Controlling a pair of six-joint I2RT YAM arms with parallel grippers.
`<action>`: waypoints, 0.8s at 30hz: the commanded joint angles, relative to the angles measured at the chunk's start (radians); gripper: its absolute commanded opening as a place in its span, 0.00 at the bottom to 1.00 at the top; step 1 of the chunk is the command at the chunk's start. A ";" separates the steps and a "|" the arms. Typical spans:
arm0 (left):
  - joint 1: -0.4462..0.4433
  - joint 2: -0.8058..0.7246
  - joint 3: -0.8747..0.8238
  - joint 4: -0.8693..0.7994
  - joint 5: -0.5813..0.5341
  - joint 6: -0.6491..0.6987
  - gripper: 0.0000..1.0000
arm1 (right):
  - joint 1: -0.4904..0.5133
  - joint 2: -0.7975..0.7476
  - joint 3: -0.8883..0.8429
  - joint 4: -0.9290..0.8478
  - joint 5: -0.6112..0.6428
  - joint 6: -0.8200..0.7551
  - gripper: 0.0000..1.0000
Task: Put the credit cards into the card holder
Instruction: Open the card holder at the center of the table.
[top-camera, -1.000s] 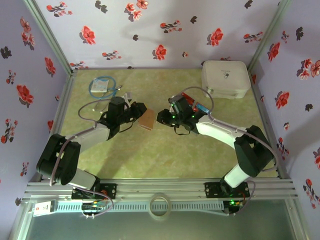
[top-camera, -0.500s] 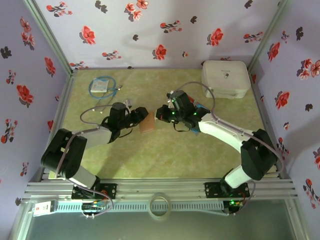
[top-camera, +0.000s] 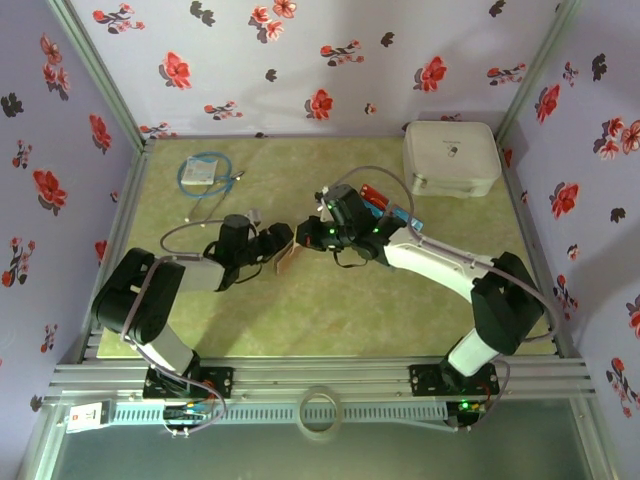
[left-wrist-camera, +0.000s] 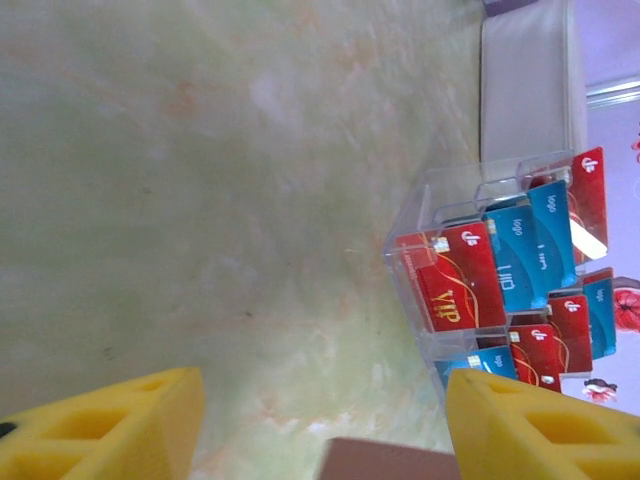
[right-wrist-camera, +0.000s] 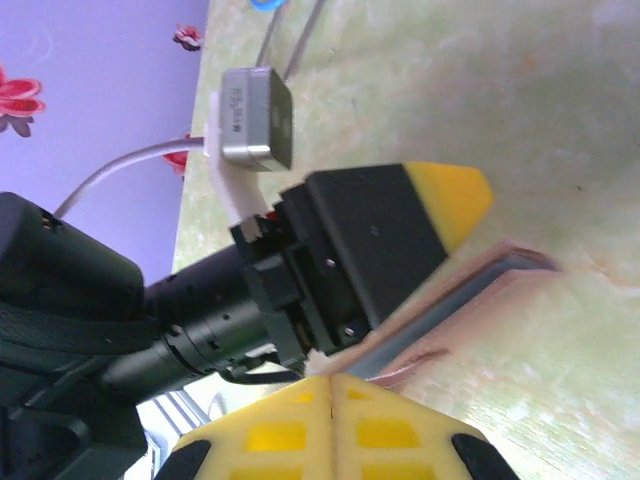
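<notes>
Left pincer (left-wrist-camera: 320, 410): shut a second ago, its jaws now stand well apart with nothing gripped. The card holder (right-wrist-camera: 460, 305) sits between its fingers, and only the brown edge shows at the bottom of the left wrist view. Whether a finger touches it, cannot tell.

The left arm has pulled back toward its base, so the pincer sits lower on the worktop (left-wrist-camera: 200, 200) than before.

Right pincer (right-wrist-camera: 331, 400): fingers pressed together, no card seen between them. It has swung left from beside the clear tray (left-wrist-camera: 440, 195) and now pinches the holder's edge, facing the left pincer's yellow-tipped finger.

The holder has shifted a little toward the near edge. From above it looks narrower and tilted, where before it lay flat. The right wrist view shows a grey inner strip between tan flaps, so it looks partly open.

Credit cards (left-wrist-camera: 480, 280): red and blue, all standing in the tray, none out. The white case (top-camera: 450, 158) sits at the far right.

Likely meaning: the left has let go after positioning the holder. The right's closed fingers may be there to hold or pry the flap. No card is loaded yet, so the task is barely started.
</notes>
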 joint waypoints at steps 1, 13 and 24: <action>0.022 -0.004 -0.040 0.018 0.005 0.042 0.66 | -0.009 0.010 -0.044 0.048 -0.025 -0.019 0.00; 0.070 -0.102 -0.088 -0.112 -0.014 0.114 0.69 | -0.019 0.028 -0.061 0.067 -0.062 -0.031 0.00; 0.041 -0.163 -0.010 -0.433 -0.073 0.255 0.69 | -0.064 0.020 -0.096 0.062 -0.088 -0.067 0.00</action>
